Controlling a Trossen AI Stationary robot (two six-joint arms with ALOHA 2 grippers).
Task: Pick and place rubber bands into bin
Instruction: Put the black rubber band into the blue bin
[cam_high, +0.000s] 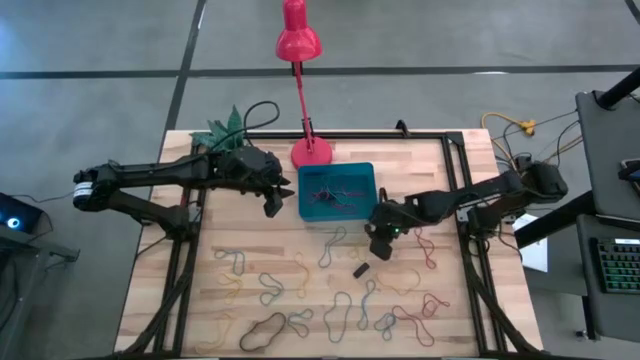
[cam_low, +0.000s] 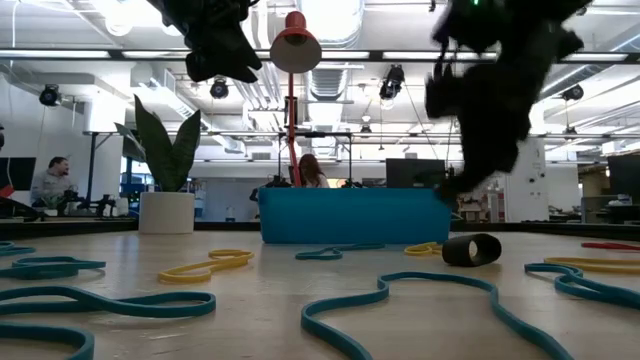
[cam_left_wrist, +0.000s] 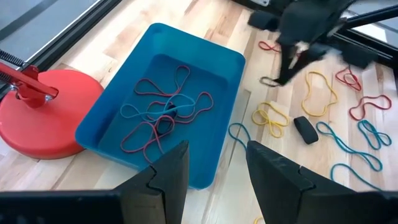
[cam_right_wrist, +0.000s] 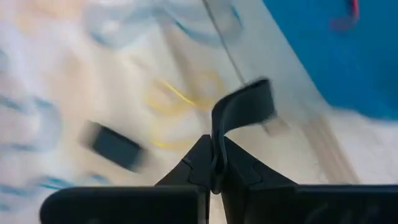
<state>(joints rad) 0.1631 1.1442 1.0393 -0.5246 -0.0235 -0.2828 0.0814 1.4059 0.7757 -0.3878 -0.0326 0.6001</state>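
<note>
The wooden surface (cam_high: 200, 300) carries loose bands (cam_high: 260, 285) toward its front edge. The bin (cam_high: 336, 192) sits near the back edge, holding several. The right gripper (cam_high: 380, 243), just off the bin's front-right corner, has its fingers pinched on a dark band (cam_right_wrist: 239, 109); carry it high over the wall before letting go. The left gripper (cam_high: 273, 203) waits beside the bin, fingers (cam_left_wrist: 165, 171) apart.

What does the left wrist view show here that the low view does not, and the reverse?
Only the left wrist view: the inside of the bin, with red and blue rubber bands tangled on its floor, and the lamp's red base beside it.

Only the low view: the room behind the table, a white plant pot, and seated people in the background.

Both: the bin's outer wall, loose bands on the wooden table, the small black object, and the right pincer lifted above the table, a dark band dangling from it.
</note>
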